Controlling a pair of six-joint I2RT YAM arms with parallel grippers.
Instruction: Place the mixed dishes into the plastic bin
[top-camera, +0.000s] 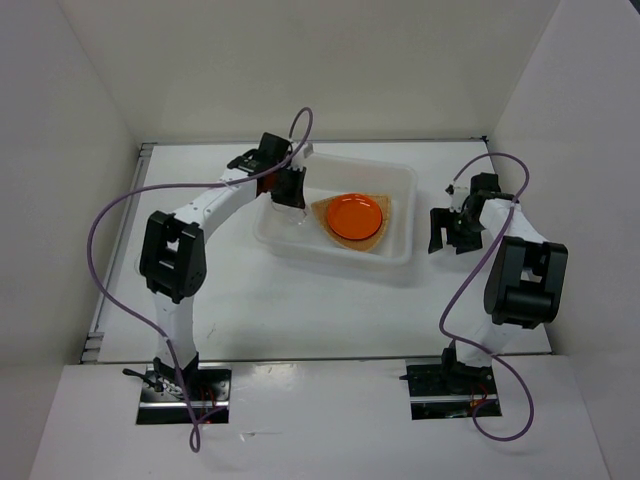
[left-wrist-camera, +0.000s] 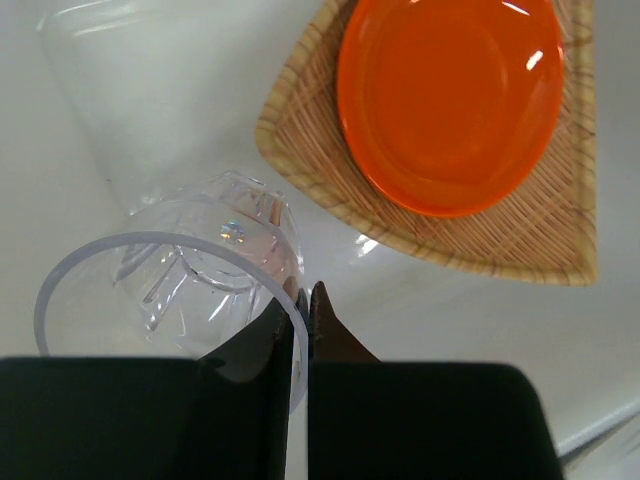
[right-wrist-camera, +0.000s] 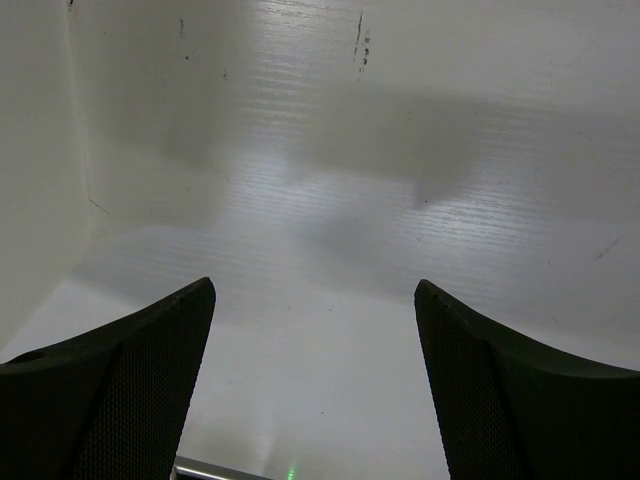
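White walls box the tabletop; from above, the left hand (top-camera: 289, 192) hangs over the white translucent plastic bin (top-camera: 340, 260), beside the small round orange plate (top-camera: 355, 215) stacked on the tan woven triangular plate (top-camera: 380, 238). Left wrist: it pinches a small clear cup (left-wrist-camera: 190, 270) by the rim (thin hold), which could slip and topple. Right wrist: right hand (right-wrist-camera: 315, 330) spread, empty.

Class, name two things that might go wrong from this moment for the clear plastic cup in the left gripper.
1. The left gripper pinches only the rim of the clear plastic cup, so it might slip or swing.
2. Released, it may tip against the bin wall or the tan woven triangular plate.
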